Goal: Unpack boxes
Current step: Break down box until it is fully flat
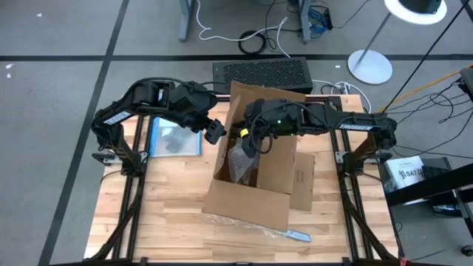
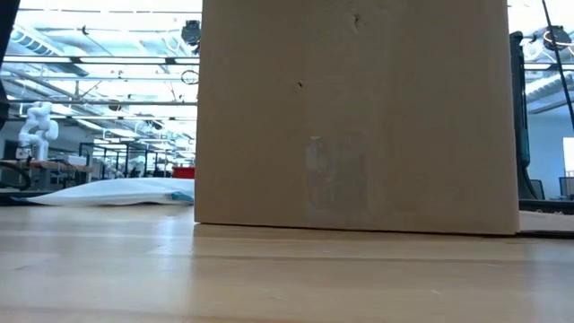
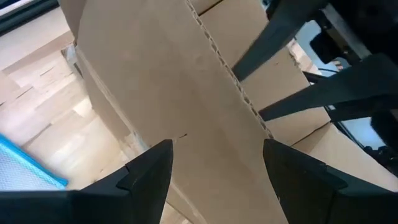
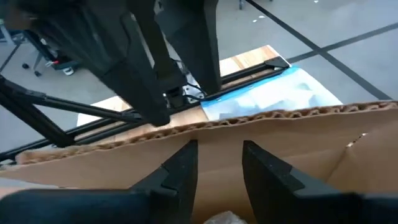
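The box [image 1: 255, 174], an open brown corrugated carton, stands near the middle of the tabletop [image 1: 170, 222] with its flaps spread outward, one lying flat toward the near edge and one to the right-hand side. Crumpled clear wrapping [image 1: 240, 164] lies inside the cavity; what it covers cannot be told. The left claw [image 1: 214, 133] sits against the carton's left wall from outside, fingers [image 3: 149, 171] spread apart with the cardboard panel between them and nothing clamped. The right claw [image 1: 247, 140] hangs over the open top just inside the left wall, its fingers [image 4: 183, 165] parted by a narrow gap and closed on nothing; the wall's corrugated edge runs just beyond them in the right wrist view. A clear pouch with a blue edge [image 1: 175, 138] lies flat on the tabletop to the left of the carton, beside the left arm. A black grille-topped unit [image 1: 262, 74] stands behind the carton at the far edge. Judged risks: the two claws work close together at one wall and could collide; a pull on the wrapping may lift or drag the light carton unless the left claw braces the wall; the thin film may slip or tear.
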### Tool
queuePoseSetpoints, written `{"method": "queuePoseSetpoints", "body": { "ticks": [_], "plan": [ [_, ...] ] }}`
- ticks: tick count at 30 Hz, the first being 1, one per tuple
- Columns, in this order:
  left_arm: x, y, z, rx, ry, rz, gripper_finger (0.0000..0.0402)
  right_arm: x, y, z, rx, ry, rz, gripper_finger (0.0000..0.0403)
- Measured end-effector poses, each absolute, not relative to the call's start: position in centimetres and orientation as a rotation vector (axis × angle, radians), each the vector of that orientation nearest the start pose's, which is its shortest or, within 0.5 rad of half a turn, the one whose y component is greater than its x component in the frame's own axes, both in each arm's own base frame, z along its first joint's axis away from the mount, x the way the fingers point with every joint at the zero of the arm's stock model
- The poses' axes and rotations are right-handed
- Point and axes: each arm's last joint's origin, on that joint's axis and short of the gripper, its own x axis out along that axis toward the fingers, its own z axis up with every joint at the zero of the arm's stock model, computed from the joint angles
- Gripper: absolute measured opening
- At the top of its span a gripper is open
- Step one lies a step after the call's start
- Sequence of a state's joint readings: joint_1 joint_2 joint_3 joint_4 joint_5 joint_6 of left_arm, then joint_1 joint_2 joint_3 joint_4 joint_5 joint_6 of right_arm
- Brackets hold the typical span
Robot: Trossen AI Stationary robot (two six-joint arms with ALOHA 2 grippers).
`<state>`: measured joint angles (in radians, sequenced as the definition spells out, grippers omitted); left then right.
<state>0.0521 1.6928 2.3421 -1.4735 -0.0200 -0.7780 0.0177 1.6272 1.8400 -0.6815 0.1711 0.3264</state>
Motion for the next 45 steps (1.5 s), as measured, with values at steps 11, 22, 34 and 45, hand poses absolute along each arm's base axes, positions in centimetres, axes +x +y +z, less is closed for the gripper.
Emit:
{"method": "queuePoseSetpoints", "body": {
  "ticks": [11, 22, 34, 45],
  "plan": [
    [27.4, 1.4, 48.9, -0.749, 0.789, 0.378, 0.0255, 37.0, -0.4, 42.1, 0.289, 0.416, -0.218, 0.0116],
    [27.5, 1.7, 48.4, -0.754, 0.814, 0.443, 0.0255, 37.2, -0.9, 42.5, 0.298, 0.376, -0.207, 0.0116],
    [28.7, 2.0, 47.2, -0.710, 0.879, 0.486, 0.0239, 36.9, -0.9, 42.1, 0.296, 0.423, -0.217, 0.0116],
    [28.7, 1.3, 47.2, -0.627, 0.881, 0.465, 0.0173, 35.8, 0.4, 40.7, 0.276, 0.610, -0.240, 0.0116]
  ]
}}
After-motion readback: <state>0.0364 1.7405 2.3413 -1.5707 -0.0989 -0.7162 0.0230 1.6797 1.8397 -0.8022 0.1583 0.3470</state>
